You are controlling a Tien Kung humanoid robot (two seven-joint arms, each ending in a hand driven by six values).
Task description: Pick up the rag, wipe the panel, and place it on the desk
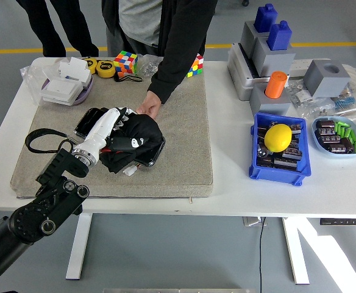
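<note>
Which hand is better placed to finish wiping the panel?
Left. The white left hand already presses the black cloth rag onto the glossy black panel; no right arm is in view.

left hand (108,129) gripping black rag (135,139) on panel (152,154), person's hand (147,108) steadying

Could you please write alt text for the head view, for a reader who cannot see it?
The robot's left hand presses a black rag onto a black panel lying on a grey mat, while a person's hand holds the panel's far edge. To the right stands a blue bin with a yellow ball.
</note>
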